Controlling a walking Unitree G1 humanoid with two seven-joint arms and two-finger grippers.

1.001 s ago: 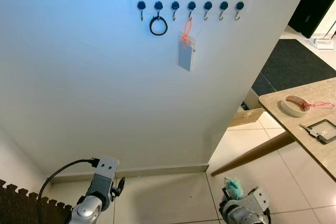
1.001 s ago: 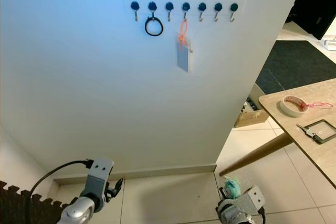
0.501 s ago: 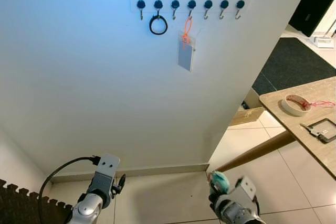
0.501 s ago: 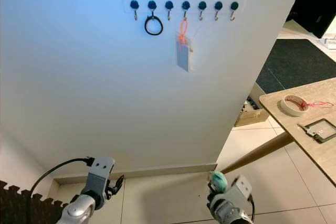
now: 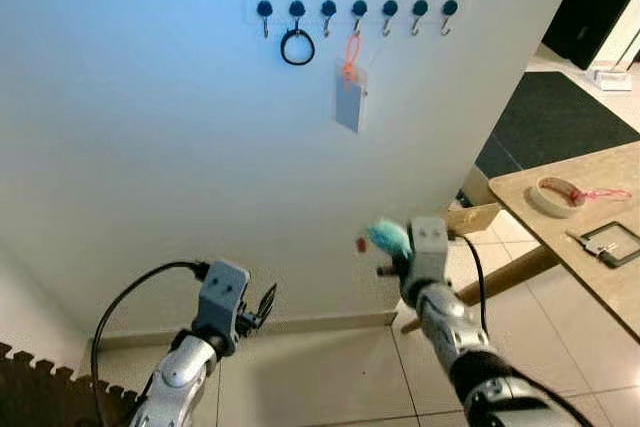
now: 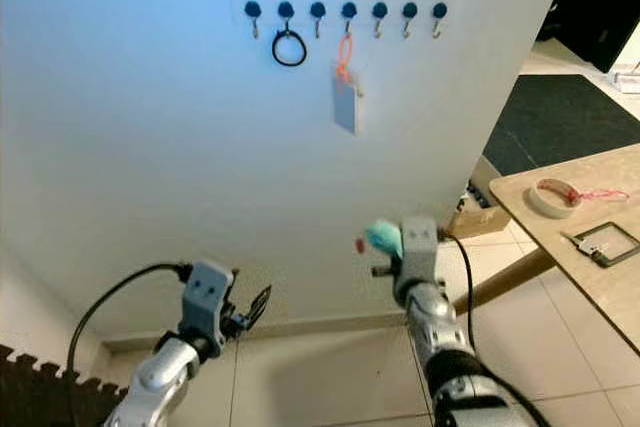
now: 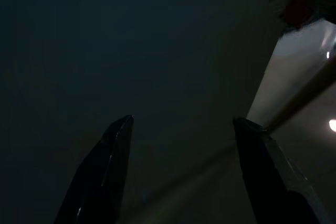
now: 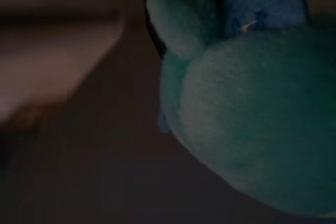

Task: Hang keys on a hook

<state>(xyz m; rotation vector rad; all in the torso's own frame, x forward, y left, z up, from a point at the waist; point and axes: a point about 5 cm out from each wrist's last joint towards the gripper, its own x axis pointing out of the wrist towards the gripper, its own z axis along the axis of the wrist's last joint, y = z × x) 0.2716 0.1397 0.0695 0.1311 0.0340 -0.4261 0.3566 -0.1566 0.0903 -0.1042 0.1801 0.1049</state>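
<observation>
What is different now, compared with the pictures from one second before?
The right gripper has risen from near the floor toward the wall, carrying the teal plush keychain. The left gripper rose slightly, open. The hook rail, black ring and tag hang as before.

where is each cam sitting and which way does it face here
Left eye view: on the head, facing forward and down at the white wall and its hook rail; both arms show, the right hand raised with a teal plush keychain.
Right eye view: the head's other eye, same scene; the left hand is low.
Left wrist view: on the left wrist, looking along two spread black fingers into dark.
Right wrist view: on the right wrist, close on the plush.
Shared: both eyes and the right wrist see the plush.
</observation>
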